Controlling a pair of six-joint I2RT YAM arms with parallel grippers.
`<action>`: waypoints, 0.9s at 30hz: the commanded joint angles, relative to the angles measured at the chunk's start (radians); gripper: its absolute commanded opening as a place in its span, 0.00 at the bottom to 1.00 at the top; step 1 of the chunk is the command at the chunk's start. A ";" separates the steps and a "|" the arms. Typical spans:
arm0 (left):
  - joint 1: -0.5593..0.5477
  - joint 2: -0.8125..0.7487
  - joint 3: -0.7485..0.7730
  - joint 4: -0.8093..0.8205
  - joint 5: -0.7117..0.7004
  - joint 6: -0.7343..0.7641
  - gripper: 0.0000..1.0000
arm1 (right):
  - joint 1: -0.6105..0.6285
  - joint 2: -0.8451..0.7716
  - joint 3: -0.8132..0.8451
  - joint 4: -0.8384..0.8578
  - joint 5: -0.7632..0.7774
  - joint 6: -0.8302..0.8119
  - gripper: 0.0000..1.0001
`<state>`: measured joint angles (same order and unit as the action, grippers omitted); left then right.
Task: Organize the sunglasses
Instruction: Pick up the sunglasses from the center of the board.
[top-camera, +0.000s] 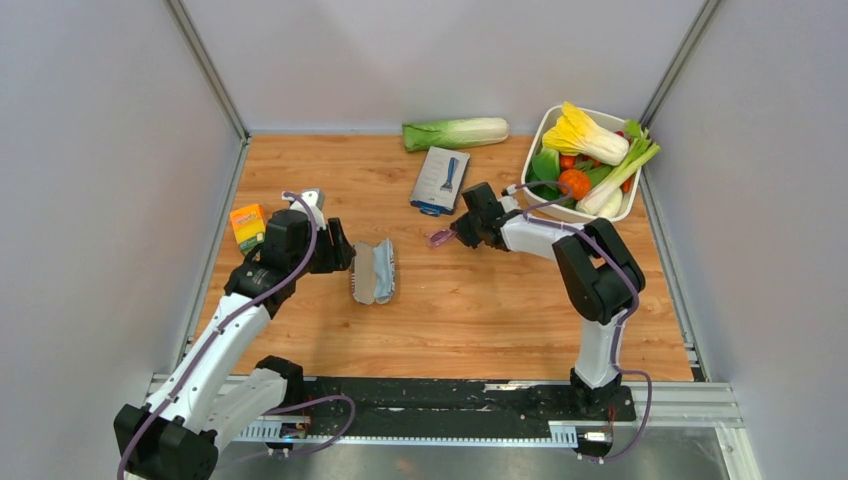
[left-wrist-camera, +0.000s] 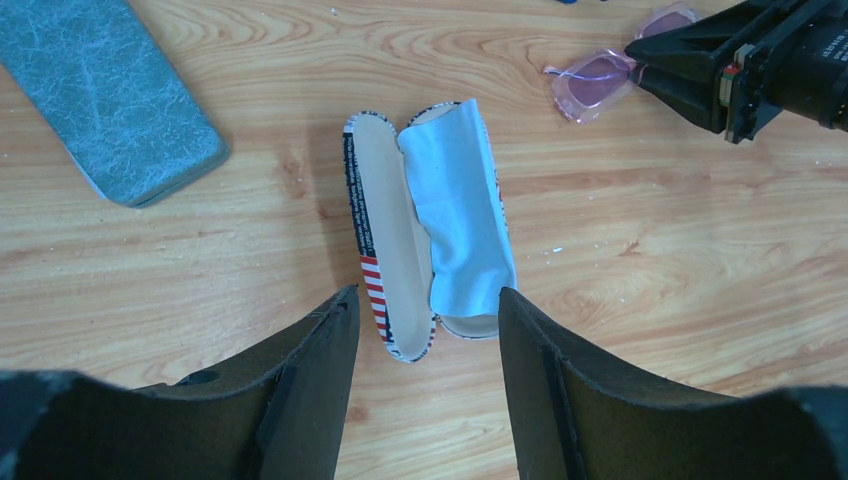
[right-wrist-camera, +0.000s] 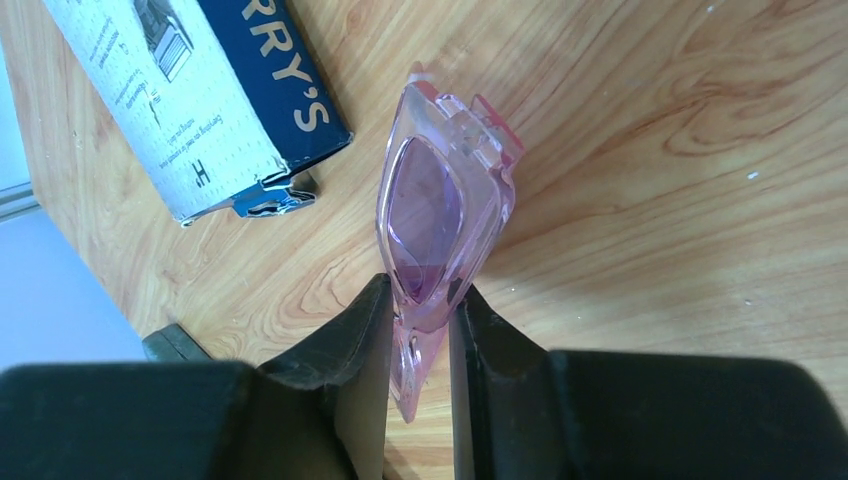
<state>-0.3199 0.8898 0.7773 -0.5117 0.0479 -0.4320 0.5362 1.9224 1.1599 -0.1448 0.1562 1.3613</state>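
Observation:
The sunglasses (right-wrist-camera: 440, 200), pink-purple and translucent, are pinched between my right gripper's (right-wrist-camera: 418, 300) fingers, standing on edge just over the wooden table. They also show in the top view (top-camera: 440, 237) and the left wrist view (left-wrist-camera: 600, 80), at the tip of my right gripper (top-camera: 462, 232). An open case (left-wrist-camera: 385, 200) with a striped rim and beige lining lies flat, with a light blue cloth (left-wrist-camera: 455, 200) over its right half. My left gripper (left-wrist-camera: 428, 295) is open and empty, its fingers well above the table. In the top view my left gripper (top-camera: 340, 247) sits at the case's (top-camera: 365, 272) left.
A grey-blue oblong case (left-wrist-camera: 110, 95) lies closed on the table. A blue and white razor box (top-camera: 440, 180) lies just behind the sunglasses. A cabbage (top-camera: 455, 133) lies at the back, a white basin (top-camera: 540, 140) of vegetables at the back right, and an orange box (top-camera: 247, 225) at the left.

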 joint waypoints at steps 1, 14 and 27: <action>0.005 -0.019 -0.003 0.019 0.004 0.015 0.62 | 0.002 -0.092 -0.018 0.007 0.065 -0.123 0.21; 0.005 -0.011 -0.003 0.019 0.003 0.015 0.61 | 0.005 -0.232 -0.065 0.136 -0.179 -0.424 0.18; 0.005 0.004 -0.001 0.018 -0.017 0.012 0.61 | 0.045 -0.241 0.035 0.165 -0.444 -0.646 0.22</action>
<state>-0.3199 0.8894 0.7769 -0.5121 0.0429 -0.4320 0.5629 1.7077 1.1053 -0.0525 -0.1776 0.8093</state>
